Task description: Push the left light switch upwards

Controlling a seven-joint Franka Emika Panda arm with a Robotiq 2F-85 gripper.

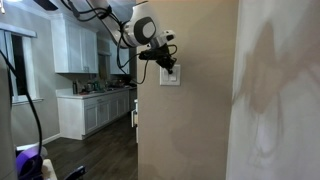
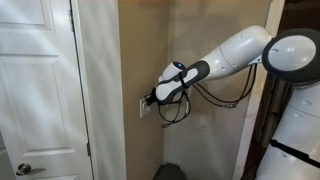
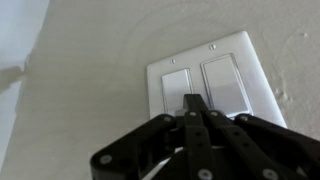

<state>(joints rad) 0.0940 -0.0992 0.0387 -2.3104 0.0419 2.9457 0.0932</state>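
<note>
A white two-switch wall plate (image 3: 210,75) sits on a beige wall. The left light switch (image 3: 175,87) is the tall white rocker on the plate's left half; the matching right rocker (image 3: 224,82) is beside it. My gripper (image 3: 195,100) is shut, its black fingertips pressed together and resting at the upper part of the plate, between the two rockers and over the right rocker's upper left edge. In both exterior views the gripper (image 1: 166,66) (image 2: 152,98) touches the plate (image 1: 171,76) (image 2: 144,106), which it partly hides.
The wall's corner edge (image 1: 137,120) drops beside a kitchen with white cabinets (image 1: 75,45). A white door (image 2: 35,90) stands close to the plate. Black cables (image 2: 180,110) hang under the arm.
</note>
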